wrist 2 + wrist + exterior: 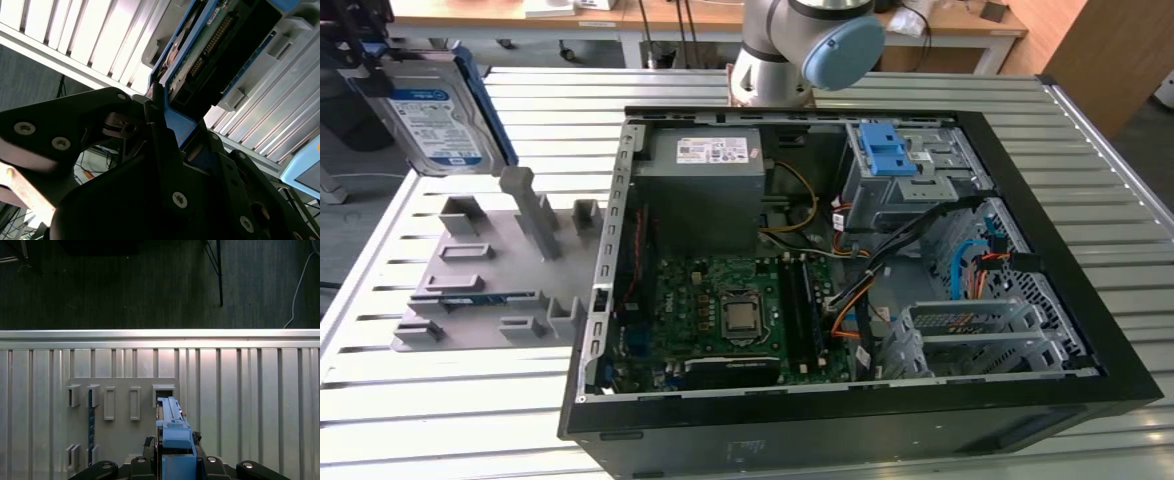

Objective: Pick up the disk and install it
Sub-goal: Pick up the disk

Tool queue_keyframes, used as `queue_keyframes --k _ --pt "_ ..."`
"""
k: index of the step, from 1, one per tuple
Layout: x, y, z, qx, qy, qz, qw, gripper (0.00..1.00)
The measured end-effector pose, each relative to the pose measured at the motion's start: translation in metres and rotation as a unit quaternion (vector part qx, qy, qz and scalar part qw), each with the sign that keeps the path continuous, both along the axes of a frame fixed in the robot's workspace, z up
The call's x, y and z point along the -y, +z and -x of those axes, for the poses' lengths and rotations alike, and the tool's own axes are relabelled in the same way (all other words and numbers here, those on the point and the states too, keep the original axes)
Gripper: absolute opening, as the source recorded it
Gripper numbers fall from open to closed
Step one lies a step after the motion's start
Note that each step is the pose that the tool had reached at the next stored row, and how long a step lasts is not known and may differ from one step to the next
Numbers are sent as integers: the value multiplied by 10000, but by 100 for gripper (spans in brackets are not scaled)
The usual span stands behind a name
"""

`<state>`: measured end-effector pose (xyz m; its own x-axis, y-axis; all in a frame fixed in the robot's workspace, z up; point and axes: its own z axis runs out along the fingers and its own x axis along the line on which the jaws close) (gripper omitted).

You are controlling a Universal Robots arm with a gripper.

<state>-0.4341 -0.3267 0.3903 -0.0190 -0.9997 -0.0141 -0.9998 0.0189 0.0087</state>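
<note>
The disk (pixel 440 115), silver with a white-and-blue label and blue rails, hangs upright in the air at the exterior view's far left, above the grey slotted holder (pixel 494 270). My gripper (pixel 376 72) is shut on its upper edge. In the first wrist view the disk (pixel 172 427) is edge-on between the black fingers of my gripper (pixel 174 444), with the holder (pixel 122 410) below it. In the second wrist view my gripper (pixel 167 117) clamps the blue rail, and the disk (pixel 215 45) shows its circuit-board side.
The open black computer case (pixel 607 300) lies on the slatted metal table (pixel 480 410). Inside are a grey power-supply box (pixel 714 160), the motherboard (pixel 734 310), cables, and a drive cage with blue latch tabs (pixel 901 150). The arm's base (pixel 787 50) stands behind the case.
</note>
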Motion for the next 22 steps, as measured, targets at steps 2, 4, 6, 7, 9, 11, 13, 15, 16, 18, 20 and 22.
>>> queue_keyframes --k 2,4,6,7,9,11,13,15,16,18,20,22 --pt "0 12 0 0 0 0 10000 36" --pt "0 26 0 1 0 0 10000 36" --pt "0 40 0 0 0 0 10000 36" --pt "0 47 1 0 0 0 10000 36" --pt "0 60 1 1 0 0 10000 36" --pt "0 75 1 0 0 0 10000 36" --pt "0 89 1 0 0 0 10000 36" --pt "0 102 1 0 0 0 10000 36" --pt "0 109 1 0 0 0 10000 36" --pt "0 123 2 0 0 0 10000 36" --pt "0 136 2 0 0 0 10000 36" --pt "0 147 3 1 0 0 10000 36"
